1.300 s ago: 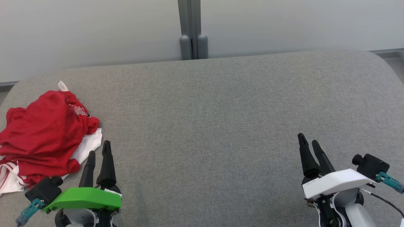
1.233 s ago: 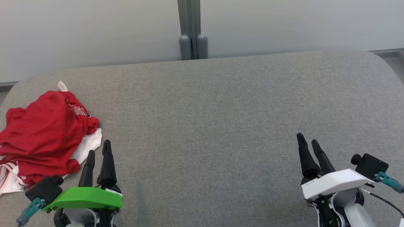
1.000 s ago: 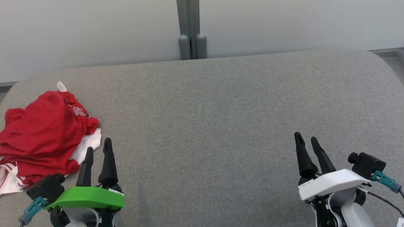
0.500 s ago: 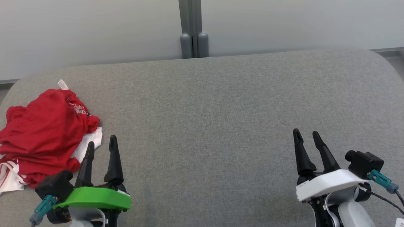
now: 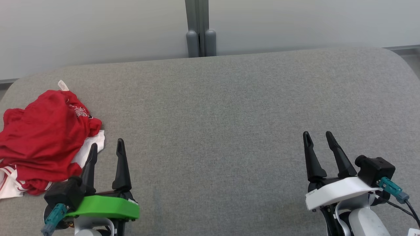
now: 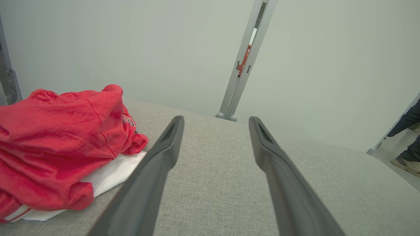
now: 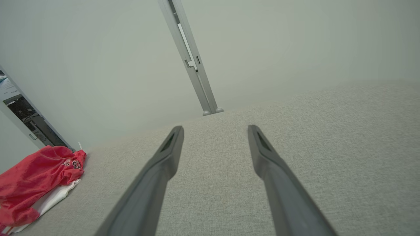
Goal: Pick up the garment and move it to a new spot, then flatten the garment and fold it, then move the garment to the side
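The green-capped left gripper (image 5: 107,143) and white-capped right gripper (image 5: 317,133) are hovering with fingers spread wide, gripping nothing. The crumpled red-and-white cloth garment (image 5: 42,137) is lying just beside the left gripper, perhaps touching it, at the left end of the grey fabric-covered surface (image 5: 213,108).

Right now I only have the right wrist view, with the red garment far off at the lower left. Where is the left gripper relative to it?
Observer: The left gripper hovers at the near right edge of the garment, jaws open and holding nothing. I cannot tell whether it touches the white edge.
Operator: Anyone nearby?
Observer: The left wrist view catches a person's shoe on the floor beyond the far right of the grey surface.
Operator: And my own arm?
Observer: From the head, the right gripper is open at the lower right, with a bare stretch of fabric between it and the left one.
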